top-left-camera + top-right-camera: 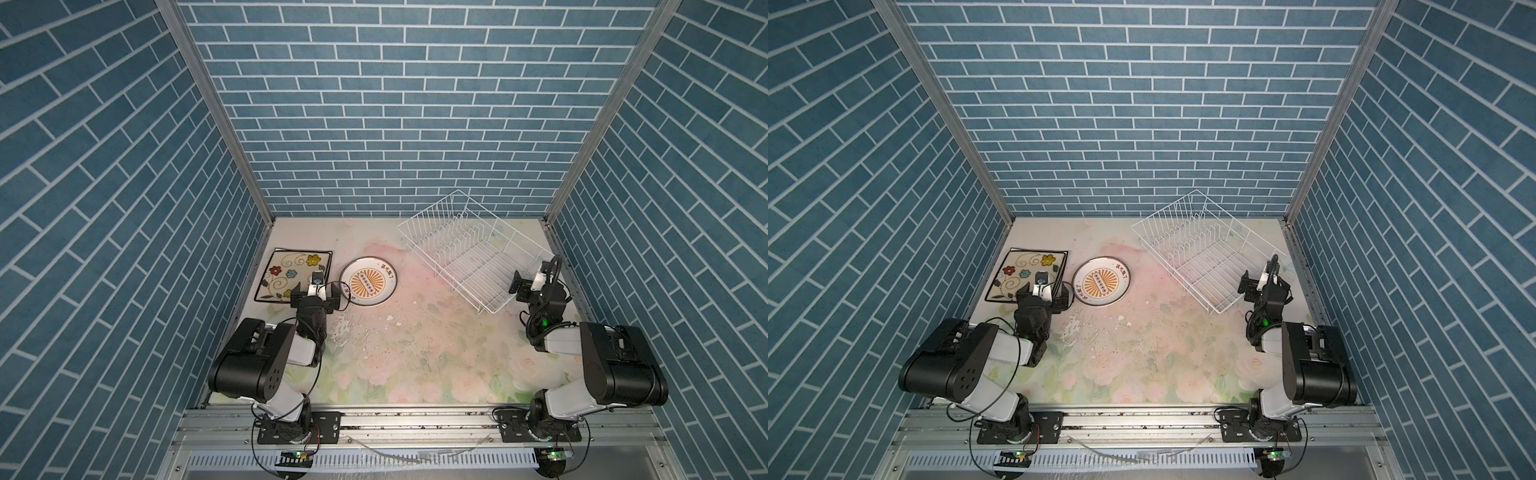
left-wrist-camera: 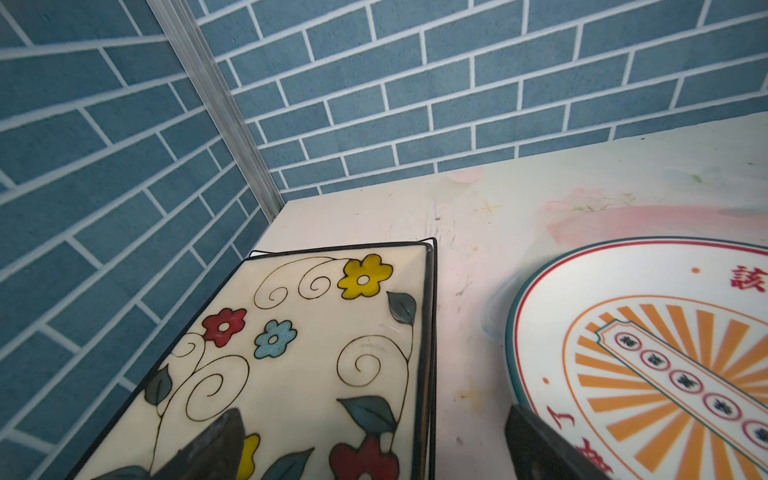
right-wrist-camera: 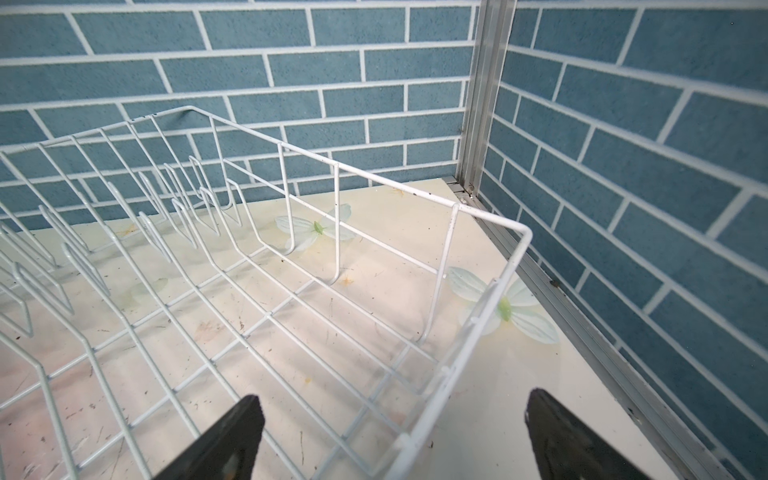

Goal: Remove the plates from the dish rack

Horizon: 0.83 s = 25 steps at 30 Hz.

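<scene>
Left gripper (image 1: pixel 316 290) gapes empty over the gap between square plate (image 1: pixel 286 270) and round plate (image 1: pixel 368 282), frame left. Right gripper (image 3: pixel 395 440) gapes empty astride the rack's (image 1: pixel 469 249) rim. Table (image 1: pixel 415 353) centre lies open.

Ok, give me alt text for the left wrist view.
A cream square plate with a black rim and painted flowers lies flat, a second black rim showing beneath it, beside but apart from a round plate with an orange sunburst centre on the pale table. The open left end effector shows in the foreground, with blue brick walls behind.
</scene>
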Available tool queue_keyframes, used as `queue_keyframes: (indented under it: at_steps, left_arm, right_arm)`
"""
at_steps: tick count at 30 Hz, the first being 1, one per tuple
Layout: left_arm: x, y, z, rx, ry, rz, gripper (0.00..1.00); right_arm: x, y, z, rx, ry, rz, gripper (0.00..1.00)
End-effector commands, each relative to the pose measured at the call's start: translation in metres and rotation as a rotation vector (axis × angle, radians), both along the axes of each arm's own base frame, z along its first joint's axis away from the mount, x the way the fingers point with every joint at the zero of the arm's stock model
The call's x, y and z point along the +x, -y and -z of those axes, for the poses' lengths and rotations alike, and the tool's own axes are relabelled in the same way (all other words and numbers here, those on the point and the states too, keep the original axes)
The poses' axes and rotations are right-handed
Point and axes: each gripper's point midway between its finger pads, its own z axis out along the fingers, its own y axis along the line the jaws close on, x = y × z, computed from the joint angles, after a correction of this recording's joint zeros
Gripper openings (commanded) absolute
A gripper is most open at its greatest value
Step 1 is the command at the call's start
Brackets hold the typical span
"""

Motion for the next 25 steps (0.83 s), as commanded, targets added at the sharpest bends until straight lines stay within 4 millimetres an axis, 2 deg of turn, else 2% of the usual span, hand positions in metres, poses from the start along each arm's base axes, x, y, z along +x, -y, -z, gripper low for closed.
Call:
queue_keyframes:
  at_steps: [1,4,22,25]
  left_arm:
    - [0.0095,-0.0208,0.005,-0.055,-0.069,-0.083,1.0]
    - [0.0111,-0.0257,0.0076,-0.094,-0.082,-0.078,1.0]
    - [0.0108,-0.0256,0.0077,-0.094,-0.083,-0.077,1.0]
    - [0.0076,-0.0257,0.0057,-0.097,-0.06,-0.076,1.0]
  right_arm:
    - [-0.0023,-0.0077,0.0324,-0.045,-0.14,-0.045,0.99]
    - [-0.0026,-0.0078,0.0327,-0.045,-0.141,-0.045,0.99]
    - [-0.0026,-0.0031,0.0324,-0.045,-0.141,-0.019,0.99]
    - [-0.003,-0.0104,0.0326,-0.046,-0.139,-0.064,0.99]
